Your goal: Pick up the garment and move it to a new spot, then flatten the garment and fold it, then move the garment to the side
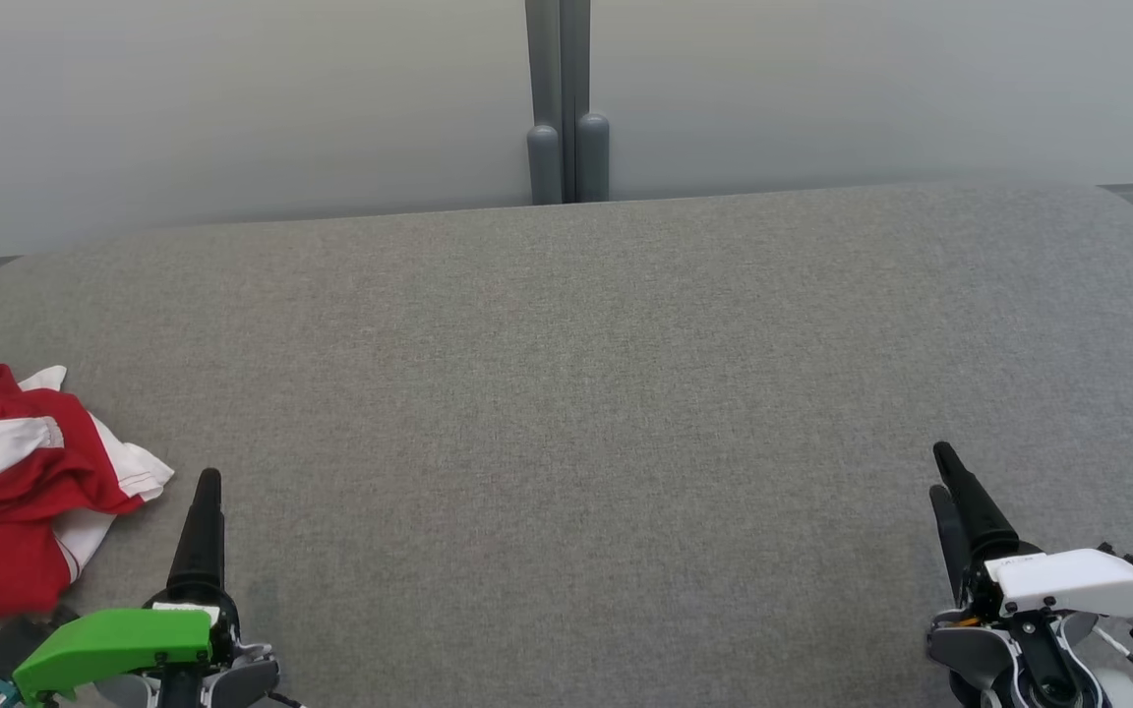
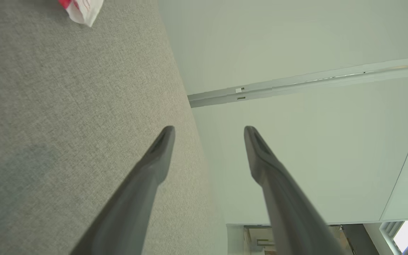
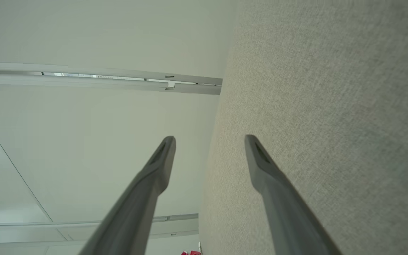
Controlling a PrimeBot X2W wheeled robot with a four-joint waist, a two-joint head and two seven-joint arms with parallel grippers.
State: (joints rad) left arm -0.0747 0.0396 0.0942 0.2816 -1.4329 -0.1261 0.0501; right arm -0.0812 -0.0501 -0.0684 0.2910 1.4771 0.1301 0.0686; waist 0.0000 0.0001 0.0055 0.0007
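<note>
The garment, red with white stripes, lies crumpled at the far left edge of the grey fabric-covered table. My left gripper is held above the table at the front left, just right of the garment and not touching it. In the left wrist view its fingers stand apart with nothing between them, and a white corner of the garment shows at the top. My right gripper sits at the front right, far from the garment. In the right wrist view it is open and holds nothing.
A pale wall runs behind the table, with a grey post at its middle. The table's far corners are rounded. A wide stretch of grey cloth surface lies between the two grippers.
</note>
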